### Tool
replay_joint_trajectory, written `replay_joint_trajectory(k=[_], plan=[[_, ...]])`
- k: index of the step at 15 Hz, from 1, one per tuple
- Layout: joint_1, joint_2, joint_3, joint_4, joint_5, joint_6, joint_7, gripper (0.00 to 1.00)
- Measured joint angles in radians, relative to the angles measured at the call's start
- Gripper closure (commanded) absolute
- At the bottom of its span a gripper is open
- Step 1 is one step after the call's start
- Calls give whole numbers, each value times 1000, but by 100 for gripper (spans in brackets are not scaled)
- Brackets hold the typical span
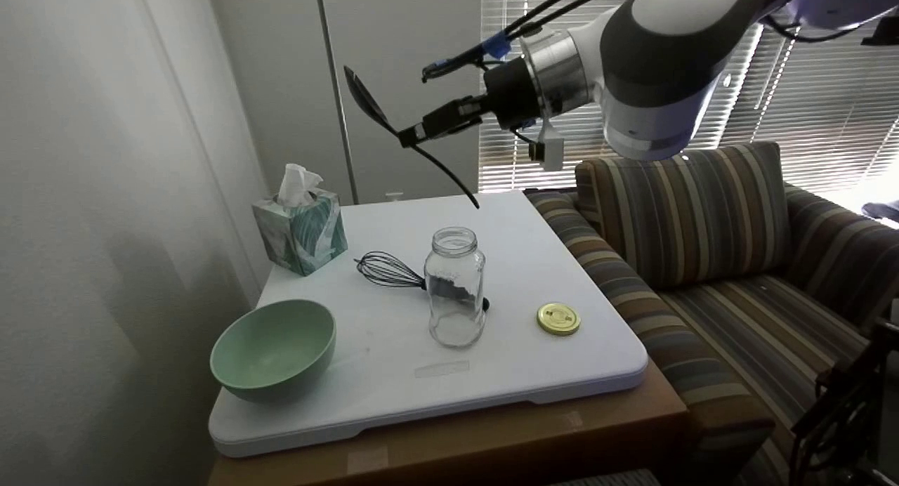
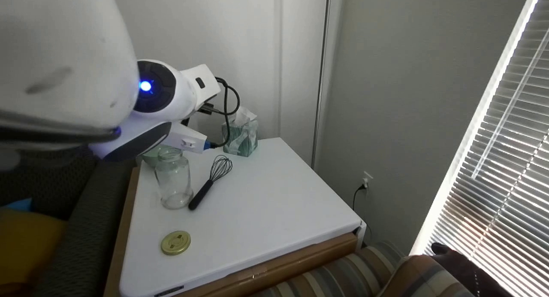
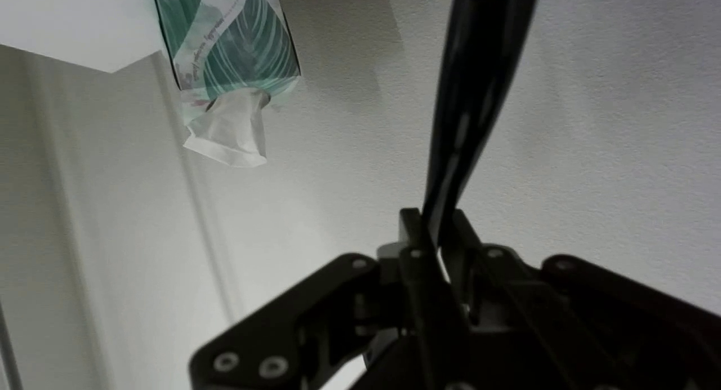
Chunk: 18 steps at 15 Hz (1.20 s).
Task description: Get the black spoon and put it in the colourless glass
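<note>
My gripper (image 1: 409, 136) is shut on the black spoon (image 1: 366, 98), high over the table. The spoon is tilted: its bowl points up and left, and its handle curves down to the right. The handle's tip hangs above and slightly right of the colourless glass's mouth in that exterior view. The colourless glass (image 1: 451, 267) stands upright and open on the white table; it also shows in an exterior view (image 2: 173, 179). In the wrist view the spoon (image 3: 473, 85) runs up from between the fingertips (image 3: 434, 218). The arm hides gripper and spoon in an exterior view.
A whisk (image 1: 390, 270) lies just behind the glass. A gold lid (image 1: 558, 318) lies to its right and a pale-green bowl (image 1: 274, 345) to its left. A tissue box (image 1: 302, 230) stands at the back left by the wall. A striped armchair (image 1: 688, 219) borders the white table (image 1: 491, 366).
</note>
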<state>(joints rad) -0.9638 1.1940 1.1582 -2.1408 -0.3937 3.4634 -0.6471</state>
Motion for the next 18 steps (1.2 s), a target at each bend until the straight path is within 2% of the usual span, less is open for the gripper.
replay_joint_trajectory(k=[9, 11, 13, 18], plan=[[-10, 254, -3, 25, -13, 0, -167, 97], [-11, 277, 1, 30, -38, 0, -194, 97], [-18, 276, 7, 39, -110, 0, -169, 97], [-54, 274, 68, 47, -133, 0, -191, 97]])
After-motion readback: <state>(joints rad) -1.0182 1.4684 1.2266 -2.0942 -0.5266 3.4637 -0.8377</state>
